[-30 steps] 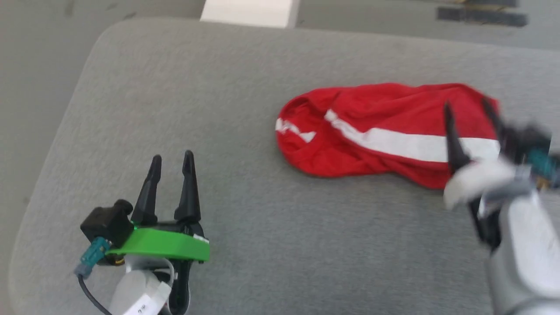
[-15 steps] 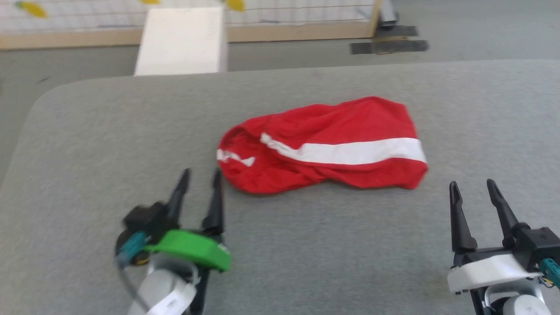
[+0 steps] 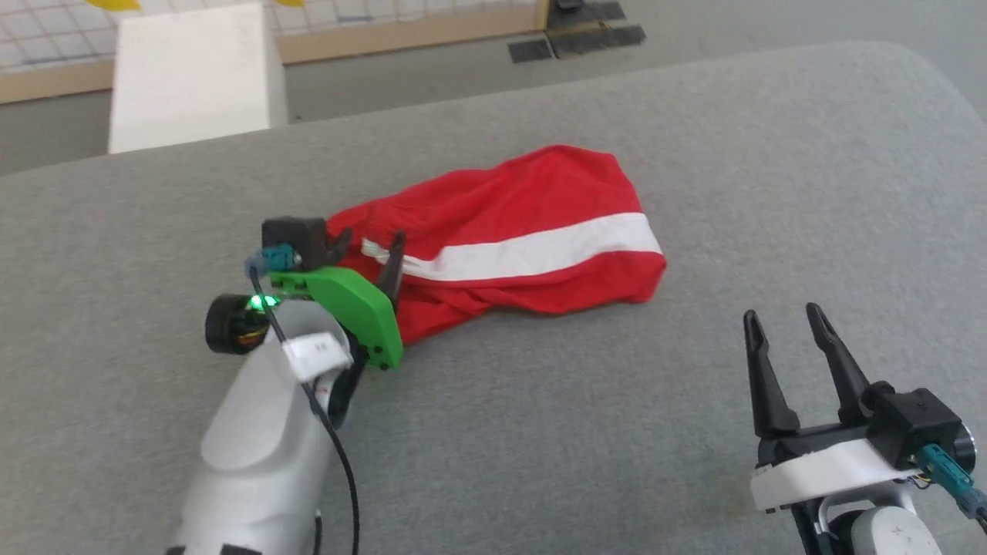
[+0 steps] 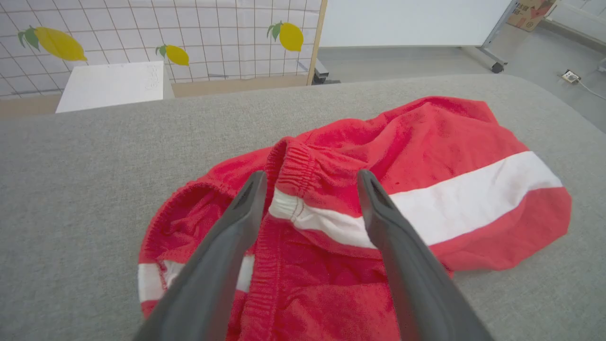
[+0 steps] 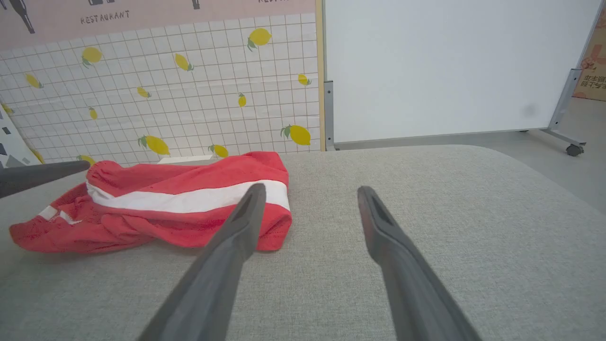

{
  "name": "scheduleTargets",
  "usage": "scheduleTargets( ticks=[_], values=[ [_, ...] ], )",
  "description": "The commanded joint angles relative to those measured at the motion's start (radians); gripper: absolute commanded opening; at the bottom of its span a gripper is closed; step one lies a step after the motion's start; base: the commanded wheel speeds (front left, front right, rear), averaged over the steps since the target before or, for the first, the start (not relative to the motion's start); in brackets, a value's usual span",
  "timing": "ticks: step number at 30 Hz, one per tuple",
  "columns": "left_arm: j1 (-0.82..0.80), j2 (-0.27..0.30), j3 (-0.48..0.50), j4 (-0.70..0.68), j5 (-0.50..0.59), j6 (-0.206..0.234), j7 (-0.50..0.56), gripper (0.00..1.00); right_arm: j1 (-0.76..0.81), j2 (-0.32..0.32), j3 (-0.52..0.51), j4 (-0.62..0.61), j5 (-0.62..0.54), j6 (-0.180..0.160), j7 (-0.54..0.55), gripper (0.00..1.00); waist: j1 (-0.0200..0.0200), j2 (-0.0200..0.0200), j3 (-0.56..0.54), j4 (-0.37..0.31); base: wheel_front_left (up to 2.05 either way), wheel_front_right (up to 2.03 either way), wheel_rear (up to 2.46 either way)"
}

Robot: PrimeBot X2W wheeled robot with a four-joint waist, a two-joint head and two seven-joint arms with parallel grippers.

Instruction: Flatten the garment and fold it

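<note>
**Item:** garment (image 3: 532,208), red with a broad white stripe (image 3: 540,248), lying rumpled on the grey padded table (image 3: 540,432).

**Position:** its gathered waistband (image 4: 296,161) sits between the spread fingers of the left gripper (image 3: 371,239). That gripper holds nothing, and contact cannot be told. The rest of the cloth trails beyond its fingertips.

**Handling (judged):** light, limp and soft, and not fragile. It will drape and drag.

**Best hold:** the elastic waistband, where the cloth is thickest, with a second hold at the hem corner nearest the right gripper (image 3: 781,313). That gripper is open and empty over bare table, apart from the cloth.

**Containers:** a white block (image 3: 193,69) stands past the table's far edge. Whether it holds anything cannot be told.
</note>
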State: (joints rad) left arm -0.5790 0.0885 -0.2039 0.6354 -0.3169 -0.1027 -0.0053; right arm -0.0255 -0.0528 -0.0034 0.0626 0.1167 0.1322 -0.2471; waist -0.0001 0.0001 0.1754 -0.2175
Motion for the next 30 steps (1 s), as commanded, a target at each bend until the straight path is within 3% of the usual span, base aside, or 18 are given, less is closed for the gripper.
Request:
scheduleTargets(
  ticks=[1,9,11,12,24,30],
  values=[
    [-0.026,0.013,0.005,0.023,-0.007,0.006,0.023,1.00,-0.016,0.002,0.005,0.007,0.011,-0.002,-0.009,1.00,0.0001,-0.0001,0.048,-0.049,0.00,0.00,0.00],
    [-0.084,0.039,0.012,0.102,-0.020,0.029,0.117,1.00,-0.027,0.003,0.007,0.015,0.031,-0.002,-0.013,1.00,0.0001,-0.0001,0.078,-0.073,0.00,0.00,0.00],
    [-0.089,0.042,0.007,0.102,-0.018,0.027,0.117,0.29,-0.029,0.003,0.005,0.016,0.032,-0.002,-0.014,1.00,0.0001,-0.0001,0.080,-0.073,0.00,0.00,0.00],
    [-0.090,0.043,0.005,0.101,-0.018,0.027,0.114,0.00,-0.030,0.003,0.002,0.016,0.031,-0.002,-0.014,1.00,0.0001,-0.0001,0.080,-0.071,0.00,0.00,0.00],
    [0.033,0.014,0.005,-0.046,-0.039,0.069,0.008,0.00,-0.045,0.003,-0.027,-0.013,-0.004,-0.002,-0.010,1.00,0.0001,-0.0001,0.043,0.004,0.00,0.00,0.00],
    [0.172,0.006,-0.006,-0.202,-0.053,0.089,0.008,0.00,-0.159,0.003,0.000,0.011,-0.019,-0.002,0.102,1.00,0.0001,-0.0001,0.042,0.063,0.00,0.00,0.00]
  ],
)
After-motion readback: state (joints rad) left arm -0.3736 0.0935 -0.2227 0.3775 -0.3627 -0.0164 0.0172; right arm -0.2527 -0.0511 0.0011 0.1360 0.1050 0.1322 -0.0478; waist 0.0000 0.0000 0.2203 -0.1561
